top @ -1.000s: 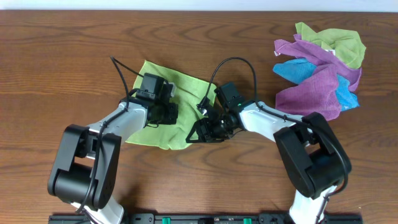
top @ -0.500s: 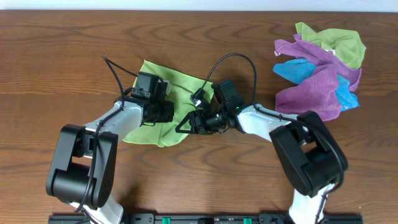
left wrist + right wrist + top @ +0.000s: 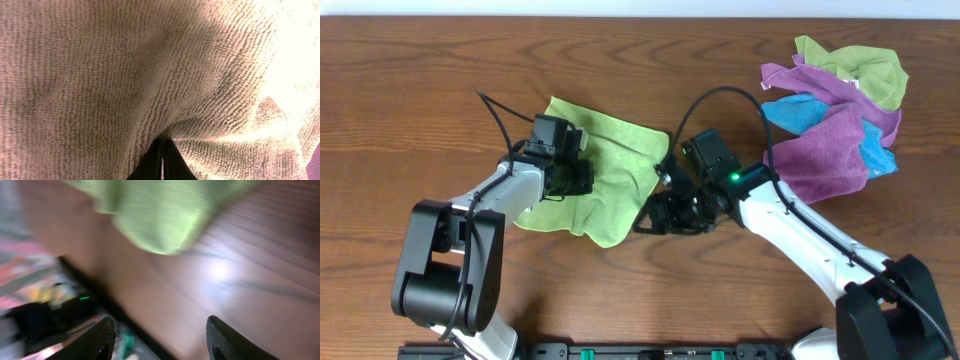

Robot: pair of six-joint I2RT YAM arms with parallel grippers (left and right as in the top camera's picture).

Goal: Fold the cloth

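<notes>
A lime-green cloth lies partly folded on the wooden table, left of centre. My left gripper rests on the cloth's left half, its fingers shut on a pinch of the cloth's fabric, which fills the left wrist view. My right gripper is open and empty, just off the cloth's lower right corner. The right wrist view is blurred; it shows the cloth's corner above bare wood between the spread fingers.
A heap of purple, blue and green cloths lies at the back right. The table's front edge with a black rail runs below the arms. Cables loop above both wrists.
My right gripper has lifted up off the cloth's corner. The cloth's right flap now lies spread flatter. My left gripper has shifted slightly left.
</notes>
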